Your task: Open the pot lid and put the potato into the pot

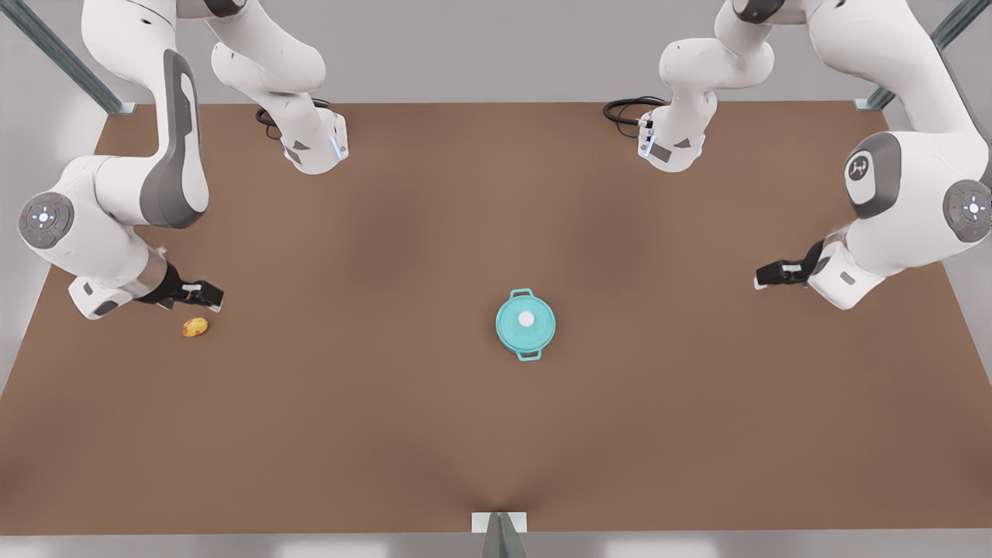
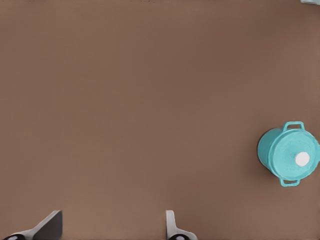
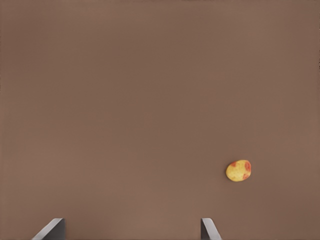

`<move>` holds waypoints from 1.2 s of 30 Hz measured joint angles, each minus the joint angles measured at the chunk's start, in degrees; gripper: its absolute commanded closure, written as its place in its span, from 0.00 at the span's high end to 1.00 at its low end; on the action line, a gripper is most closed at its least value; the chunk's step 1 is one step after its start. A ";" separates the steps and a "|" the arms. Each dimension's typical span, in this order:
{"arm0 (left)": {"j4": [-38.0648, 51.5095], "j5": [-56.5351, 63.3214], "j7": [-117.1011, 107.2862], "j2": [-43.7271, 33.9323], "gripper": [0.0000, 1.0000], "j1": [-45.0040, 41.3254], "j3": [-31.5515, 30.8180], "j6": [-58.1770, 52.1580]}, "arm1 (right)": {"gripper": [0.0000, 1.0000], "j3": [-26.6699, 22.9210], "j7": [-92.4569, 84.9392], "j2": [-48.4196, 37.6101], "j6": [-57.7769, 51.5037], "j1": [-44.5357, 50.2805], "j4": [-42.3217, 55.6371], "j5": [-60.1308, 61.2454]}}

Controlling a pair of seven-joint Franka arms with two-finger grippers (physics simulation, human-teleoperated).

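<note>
A plain brown table (image 1: pixel 387 434) fills the scene, with grey floor beyond its edges. Toward the near middle stands the pot (image 1: pixel 526 326), upright, with the pot lid (image 1: pixel 525 321) resting flat on its rim. The potato (image 1: pixel 194 327) lies on the bare table well apart from it, toward the front view's left. Just beside the potato, above the table, hovers the right gripper (image 1: pixel 215 295), its fingers apart. The left gripper (image 1: pixel 762 277) hangs at the front view's right, well apart from the pot, fingers (image 2: pixel 172 225) spread wide.
</note>
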 measured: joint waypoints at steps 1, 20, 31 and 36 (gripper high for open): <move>0.16 -0.42 0.43 -0.42 1.00 -0.09 -0.14 0.60 | 1.00 0.00 0.04 0.02 0.53 -0.01 0.00 -0.02; 2.40 9.68 -25.88 27.43 1.00 -33.50 -5.67 26.95 | 1.00 -2.49 21.45 1.29 22.34 -8.02 -24.21 1.34; -0.26 11.89 -38.10 29.14 1.00 -34.41 -5.45 37.30 | 1.00 -3.76 28.91 12.47 37.38 -12.58 -21.85 -1.52; -0.81 12.57 -42.01 29.31 1.00 -34.79 -5.51 38.45 | 1.00 -5.18 31.28 15.14 39.56 -12.63 -21.89 -1.83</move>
